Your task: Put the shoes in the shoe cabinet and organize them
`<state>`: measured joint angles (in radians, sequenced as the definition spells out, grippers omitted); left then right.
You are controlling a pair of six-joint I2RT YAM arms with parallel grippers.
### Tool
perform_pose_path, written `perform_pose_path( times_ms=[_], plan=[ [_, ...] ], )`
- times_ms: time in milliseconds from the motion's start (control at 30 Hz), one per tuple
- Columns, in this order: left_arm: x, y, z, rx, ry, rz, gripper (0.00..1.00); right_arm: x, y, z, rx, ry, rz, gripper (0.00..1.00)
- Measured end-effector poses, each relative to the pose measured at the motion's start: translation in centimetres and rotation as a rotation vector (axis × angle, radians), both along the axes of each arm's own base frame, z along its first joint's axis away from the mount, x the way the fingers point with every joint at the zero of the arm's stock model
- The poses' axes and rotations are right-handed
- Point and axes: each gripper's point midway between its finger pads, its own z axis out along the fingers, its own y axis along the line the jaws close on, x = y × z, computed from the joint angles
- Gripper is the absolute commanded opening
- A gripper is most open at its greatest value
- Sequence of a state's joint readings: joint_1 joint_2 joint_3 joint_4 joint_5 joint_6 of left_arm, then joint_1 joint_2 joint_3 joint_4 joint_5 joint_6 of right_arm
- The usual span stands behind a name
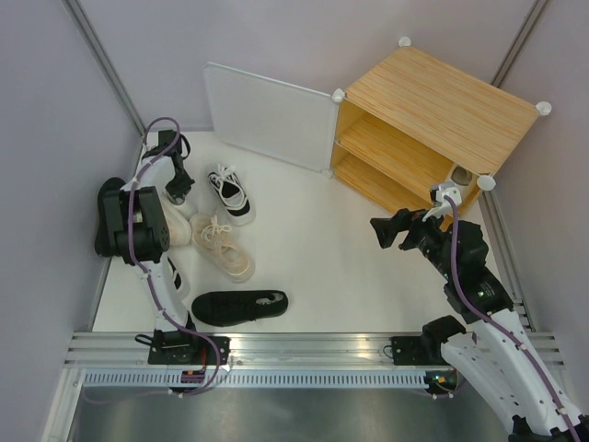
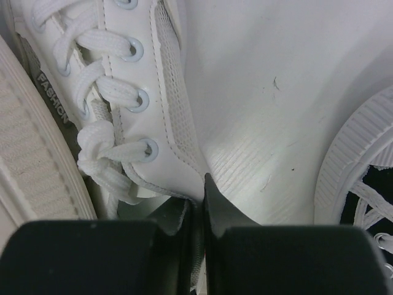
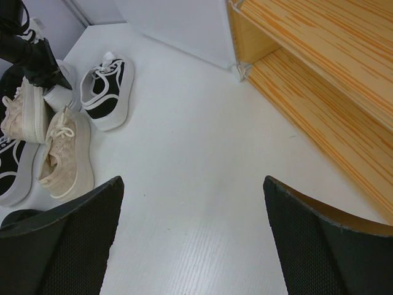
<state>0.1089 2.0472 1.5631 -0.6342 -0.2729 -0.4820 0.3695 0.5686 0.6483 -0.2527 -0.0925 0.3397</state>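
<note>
Scattered shoes (image 3: 105, 92) (left), cabinet (image 3: 319, 104) right

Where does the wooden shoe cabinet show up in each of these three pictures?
Top external: shoe cabinet upper right, seen from above.
Left wrist: not in it; a white sneaker is at upper left.
Right wrist: shoe cabinet upper right, shelves and open white door.
Shared landmark: black-and-white sneaker, left of it in both.

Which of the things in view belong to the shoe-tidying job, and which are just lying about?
Job: shoe cabinet; white sneaker pinched by left hand; black-and-white sneaker; cream sneaker; black shoe.
Not the job: purple cables; aluminium rails.
</note>
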Motion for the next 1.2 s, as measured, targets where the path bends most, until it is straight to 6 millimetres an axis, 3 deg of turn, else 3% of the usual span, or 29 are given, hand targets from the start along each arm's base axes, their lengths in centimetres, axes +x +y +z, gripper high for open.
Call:
perform_pose_path(
  times_ms=[67,233,333,433,600,667,767,900,1033,1133,1200],
  plan=[
    [0.1,0.0,0.1,0.002,-0.001,-0.003,0.03,0.0,-0.1,0.0,-0.002,0.0,-0.006,0.98],
    [0.0,0.2,0.5,0.02,0.001,-0.026,0.02,0.1,-0.3,0.1,-0.004,-0.004,-0.015,0.98],
    [0.1,0.2,1.8,0.038,-0.017,-0.052,0.02,0.0,-0.4,0.2,-0.004,-0.009,-0.021,0.98],
    [0.3,-0.2,4.5,0.059,-0.067,-0.081,0.02,0.0,-0.5,0.3,-0.003,-0.014,-0.026,0.98],
    [1.1,-1.9,12.1,0.136,-0.22,-0.145,0.02,-0.1,-0.9,0.3,-0.005,-0.015,-0.042,0.98],
    [1.0,-3.7,15.1,0.163,-0.288,-0.186,0.02,-0.2,-1.0,0.2,-0.008,-0.011,-0.048,0.98],
    [0.4,-7.9,18.6,0.17,-0.369,-0.282,0.02,-0.4,-1.3,0.1,-0.013,-0.004,-0.059,0.98],
    [-1.4,-14.9,20.8,0.142,-0.425,-0.44,0.02,-0.8,-2.0,0.4,-0.015,-0.012,-0.086,0.98],
    [-4.5,-22.3,20.1,0.097,-0.414,-0.626,0.02,-1.2,-3.0,1.6,-0.011,-0.039,-0.131,0.98],
    [-7.9,-28.0,18.0,0.051,-0.366,-0.782,0.02,-1.5,-3.9,2.5,-0.009,-0.059,-0.174,0.98],
    [-10.3,-30.8,16.5,0.029,-0.321,-0.866,0.02,-1.6,-4.4,3.0,-0.009,-0.071,-0.199,0.98]
  ],
)
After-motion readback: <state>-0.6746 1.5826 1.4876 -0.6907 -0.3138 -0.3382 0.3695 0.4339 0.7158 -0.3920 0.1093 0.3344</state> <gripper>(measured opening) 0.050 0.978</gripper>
